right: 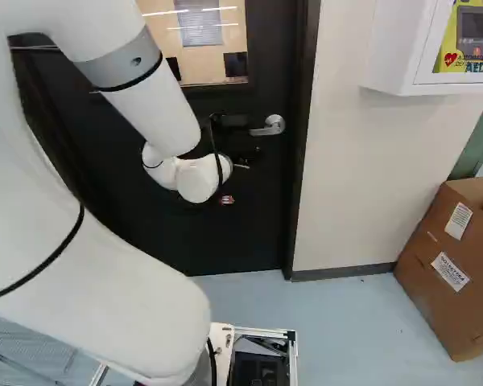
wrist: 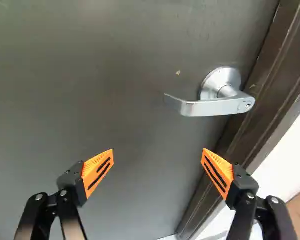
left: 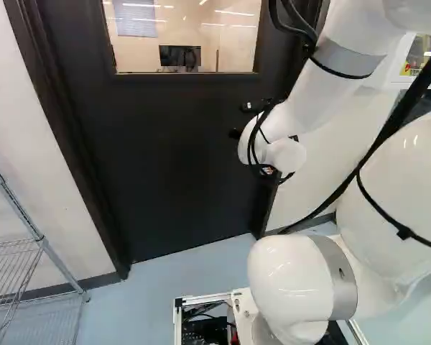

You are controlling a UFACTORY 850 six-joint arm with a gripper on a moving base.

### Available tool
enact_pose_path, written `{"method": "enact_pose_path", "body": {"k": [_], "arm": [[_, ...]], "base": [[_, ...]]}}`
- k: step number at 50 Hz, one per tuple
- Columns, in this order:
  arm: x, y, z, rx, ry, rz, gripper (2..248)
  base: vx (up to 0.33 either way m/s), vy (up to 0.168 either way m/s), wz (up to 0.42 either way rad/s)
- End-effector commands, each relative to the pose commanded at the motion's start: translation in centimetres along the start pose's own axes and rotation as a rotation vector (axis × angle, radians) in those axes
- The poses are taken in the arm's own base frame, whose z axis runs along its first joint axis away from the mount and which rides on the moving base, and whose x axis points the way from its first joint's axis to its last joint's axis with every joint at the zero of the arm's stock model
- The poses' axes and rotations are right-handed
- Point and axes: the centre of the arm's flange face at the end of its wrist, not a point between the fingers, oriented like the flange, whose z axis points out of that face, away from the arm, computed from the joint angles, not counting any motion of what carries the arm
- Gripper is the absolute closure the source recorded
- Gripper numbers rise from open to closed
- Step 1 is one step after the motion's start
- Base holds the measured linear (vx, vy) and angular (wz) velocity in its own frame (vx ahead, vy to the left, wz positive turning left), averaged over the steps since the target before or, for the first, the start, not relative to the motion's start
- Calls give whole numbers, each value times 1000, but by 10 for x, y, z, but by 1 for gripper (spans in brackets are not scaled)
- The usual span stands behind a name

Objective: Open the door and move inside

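Observation:
The dark door [left: 172, 151] stands closed in its frame, with a window in its upper part. Its silver lever handle [right: 267, 127] shows near the frame in the right base view. My gripper [right: 240, 145], dark against the door, is partly hidden by the wrist there, close to the handle. In the wrist view the gripper [wrist: 158, 159] is wide open with nothing between its orange pads. Ahead of the fingers, nearer the one on the frame side, the lever handle [wrist: 215, 106] sticks out from the door, untouched.
The door frame [right: 299, 145] borders a pale wall [right: 346, 177]. A white cabinet [right: 423, 48] hangs on that wall, above and left of a cardboard box [right: 455, 265] on the floor. A wire rack [left: 29, 251] stands at the left of the left base view.

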Motion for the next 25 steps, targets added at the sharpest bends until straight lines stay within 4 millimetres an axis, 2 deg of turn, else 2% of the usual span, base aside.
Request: {"method": "enact_pose_path", "body": {"k": [25], "arm": [[23,1,-8,-4,65,-3,3]], "base": [[0,0,0]]}}
